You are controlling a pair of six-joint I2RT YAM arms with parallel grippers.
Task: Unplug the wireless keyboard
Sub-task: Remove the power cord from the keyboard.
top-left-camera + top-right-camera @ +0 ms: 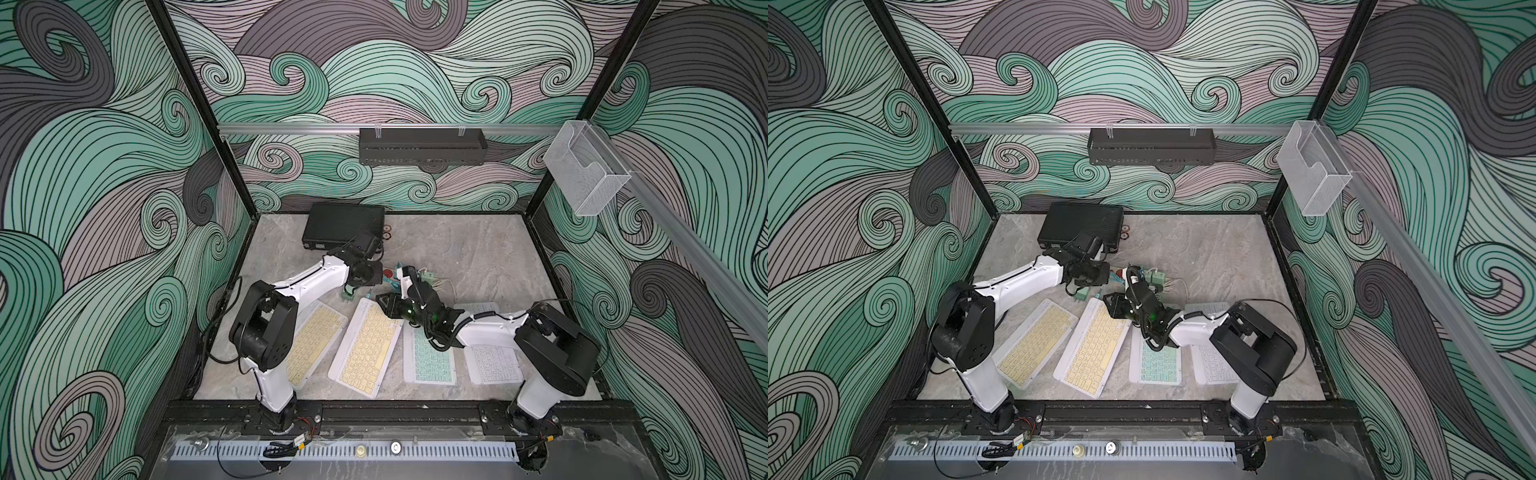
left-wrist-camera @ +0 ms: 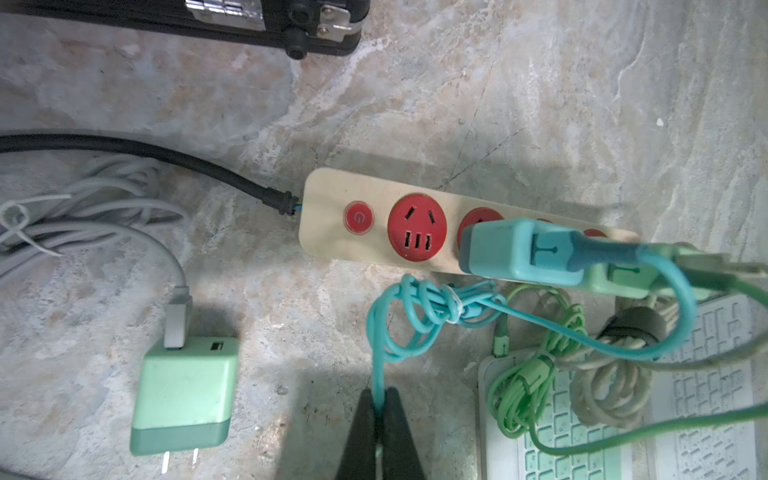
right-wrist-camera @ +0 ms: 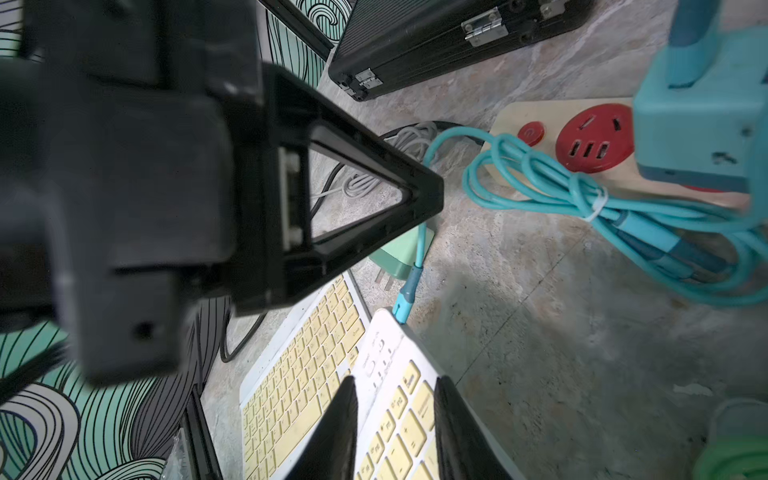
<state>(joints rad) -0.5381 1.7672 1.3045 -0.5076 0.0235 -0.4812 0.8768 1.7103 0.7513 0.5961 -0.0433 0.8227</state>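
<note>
The left gripper is pressed together on the teal cable, pinching it a little back from the teal plug, which sits in the far corner of the yellow keyboard. That keyboard, second from the left in a row of four, lies toward 6 o'clock on the table. Its plugged end points to 12 o'clock, at the power strip. The hold on the cord looks meant for a pull toward 12 o'clock, straight out of the socket. The right gripper is part-spread over that same end of the keyboard, probably to pin it so it does not slide with the cord; whether its pads bite I cannot tell
</note>
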